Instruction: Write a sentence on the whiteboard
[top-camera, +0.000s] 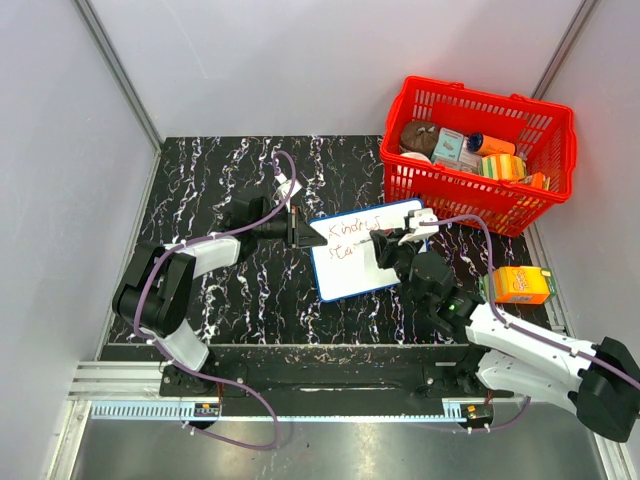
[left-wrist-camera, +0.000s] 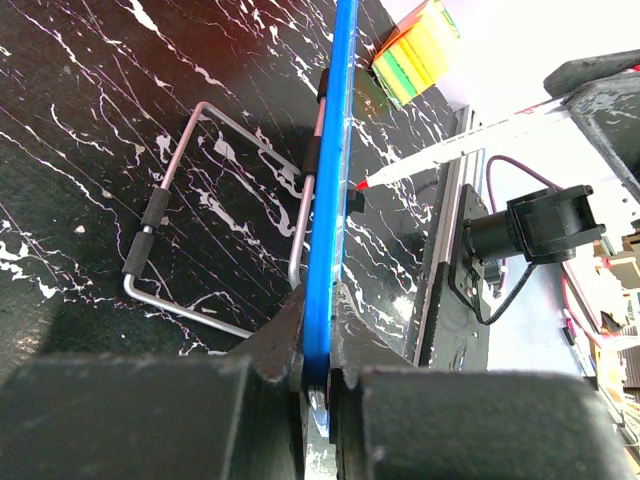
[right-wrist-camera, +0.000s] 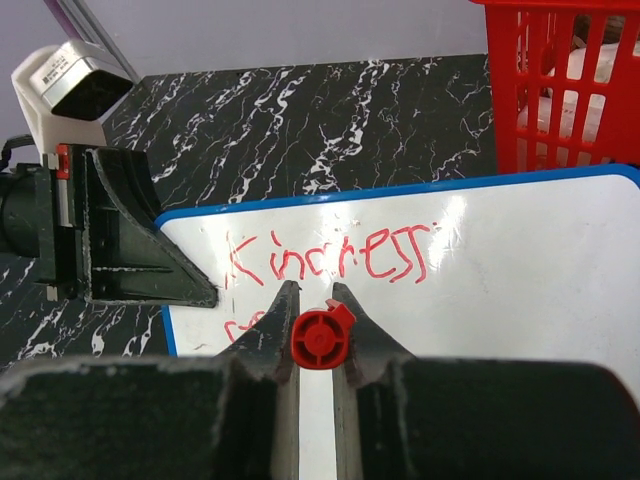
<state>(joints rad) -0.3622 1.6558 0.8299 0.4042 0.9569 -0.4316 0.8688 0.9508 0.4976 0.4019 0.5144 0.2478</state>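
Centrally in the top view lies the whiteboard (top-camera: 368, 252), its long axis running from lower left up toward the upper right of the frame, its written face toward the camera. The sentence (top-camera: 356, 227) follows that same slant in red: a first line reading roughly "Kindness" and a few letters of a second line below it. In the left wrist view the board shows edge-on as a blue strip rising from bottom centre to the top edge, with a wire stand (left-wrist-camera: 200, 210) behind it on the table (top-camera: 220, 180).

The left gripper (top-camera: 302, 232) has its jaws pressed onto the board's left short edge, pinching the blue frame. The right gripper (top-camera: 385, 240) is closed around a marker (left-wrist-camera: 450, 150), whose red tip points at the white face; whether it touches I cannot tell.

A red basket (top-camera: 470, 192) of packaged goods sits at upper right, near the board's far corner. An orange carton (top-camera: 518, 285) lies at right, beside the right arm.
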